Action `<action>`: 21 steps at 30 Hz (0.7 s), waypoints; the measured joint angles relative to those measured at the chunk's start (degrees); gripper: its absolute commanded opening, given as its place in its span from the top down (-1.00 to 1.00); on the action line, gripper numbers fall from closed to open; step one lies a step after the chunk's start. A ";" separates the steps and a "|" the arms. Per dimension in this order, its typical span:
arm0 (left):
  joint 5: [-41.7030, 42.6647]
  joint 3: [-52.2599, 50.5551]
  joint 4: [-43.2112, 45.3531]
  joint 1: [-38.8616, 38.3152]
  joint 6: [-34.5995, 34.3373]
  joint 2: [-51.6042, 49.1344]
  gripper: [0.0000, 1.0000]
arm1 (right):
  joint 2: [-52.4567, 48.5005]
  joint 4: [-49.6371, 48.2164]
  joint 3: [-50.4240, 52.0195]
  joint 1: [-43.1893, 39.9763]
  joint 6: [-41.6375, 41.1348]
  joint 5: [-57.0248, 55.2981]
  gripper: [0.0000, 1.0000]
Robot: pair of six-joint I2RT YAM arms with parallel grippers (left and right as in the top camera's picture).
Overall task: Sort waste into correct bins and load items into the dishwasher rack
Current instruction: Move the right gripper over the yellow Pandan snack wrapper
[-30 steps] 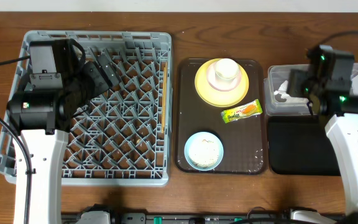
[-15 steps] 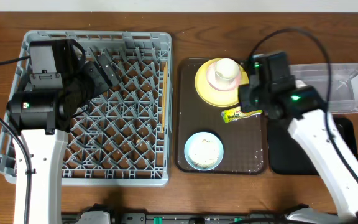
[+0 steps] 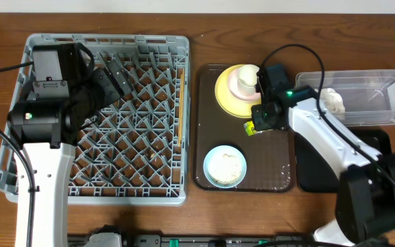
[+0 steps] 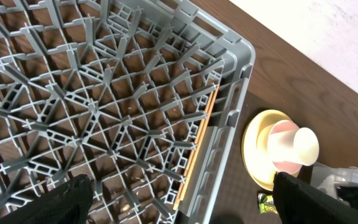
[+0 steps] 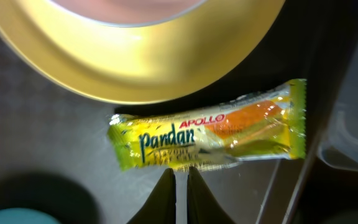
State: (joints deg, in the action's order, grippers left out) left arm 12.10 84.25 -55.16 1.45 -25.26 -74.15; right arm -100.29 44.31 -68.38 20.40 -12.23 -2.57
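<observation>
The green-and-orange snack wrapper [image 5: 210, 134] lies flat on the brown tray [image 3: 280, 171], just below the yellow plate [image 3: 226, 96]. A cream cup [image 3: 249, 77] stands on that plate. My right gripper [image 5: 181, 171] is shut, its tips at the wrapper's near edge with nothing visibly between them. From overhead the right gripper [image 3: 258, 125] hides most of the wrapper [image 3: 249, 127]. The white tissue [image 3: 332, 101] sits in the clear tub [image 3: 376, 96]. My left gripper [image 4: 185, 202] hangs wide open over the grey rack [image 3: 40, 178], where the chopsticks [image 4: 197, 149] lie along the right wall.
A light blue bowl [image 3: 225, 167] with pale crumbs sits at the front of the brown tray. The black tray [image 3: 321, 171] lies front right, partly under my right arm. The left arm stands over the rack's left half.
My right arm swung left from the clear tub to the snack wrapper and came lower, its jaws closing on the way. The left arm stayed put.
</observation>
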 measured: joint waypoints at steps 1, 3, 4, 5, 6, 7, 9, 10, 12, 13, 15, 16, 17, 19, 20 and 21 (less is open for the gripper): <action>0.02 0.00 0.00 0.00 0.00 -0.02 -0.87 | -0.87 -0.28 0.00 0.00 -0.22 -0.02 0.79; 0.00 0.00 0.00 0.00 0.00 0.00 -0.87 | -2.71 -0.48 0.00 0.00 -0.96 -0.55 0.80; 0.00 0.00 0.00 0.00 0.00 -0.02 -0.87 | -3.54 -0.55 0.00 0.00 -1.42 -0.94 0.81; 0.00 0.00 0.00 0.00 -0.02 0.00 -0.87 | -4.37 -0.66 0.00 0.00 -1.90 -1.38 0.81; 0.00 0.00 0.00 0.00 0.00 0.00 -0.87 | -5.33 -0.87 0.02 -0.02 -2.47 -1.97 0.82; 0.00 0.00 0.00 0.00 0.00 0.00 -0.87 | -5.97 -1.01 0.02 -0.02 -2.78 -2.25 0.83; 0.00 0.00 0.00 0.00 0.00 -0.02 -0.87 | -6.93 -1.40 0.11 -0.02 -3.32 -2.69 0.84; 0.00 0.00 0.00 0.00 0.00 -0.02 -0.87 | -7.23 -1.49 0.11 -0.02 -3.54 -2.84 0.84; 0.00 0.00 0.00 0.00 0.00 0.00 -0.87 | -7.54 -1.03 0.15 0.00 -3.87 -2.84 0.83; 0.00 0.00 0.00 0.00 0.00 0.00 -0.87 | -7.56 -0.28 0.15 0.00 -3.91 -2.75 0.79; 0.00 0.00 -0.02 0.00 0.00 -0.02 -0.87 | -7.56 0.92 0.17 0.00 -4.07 -2.08 0.77; 0.00 0.00 0.00 0.00 -0.02 -0.02 -0.87 | -7.56 1.77 0.20 0.00 -4.11 -1.40 0.77; 0.00 0.00 0.00 0.00 -0.02 0.00 -0.88 | -7.56 2.36 0.22 0.00 -4.13 -0.76 0.78; 0.02 0.00 0.00 0.00 0.00 0.00 -0.87 | -7.56 3.54 0.22 0.00 -4.13 0.85 0.76; 0.00 0.00 0.00 0.00 0.00 0.00 -0.87 | -7.56 4.11 0.22 0.00 -4.13 1.79 0.75; 0.02 0.00 0.00 0.00 -0.02 0.00 -0.87 | -7.56 4.55 0.22 0.00 -4.15 2.84 0.74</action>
State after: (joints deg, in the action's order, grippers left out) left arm 12.12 84.25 -55.16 1.45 -25.28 -74.15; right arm -107.85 48.86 -68.16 20.40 -16.38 0.27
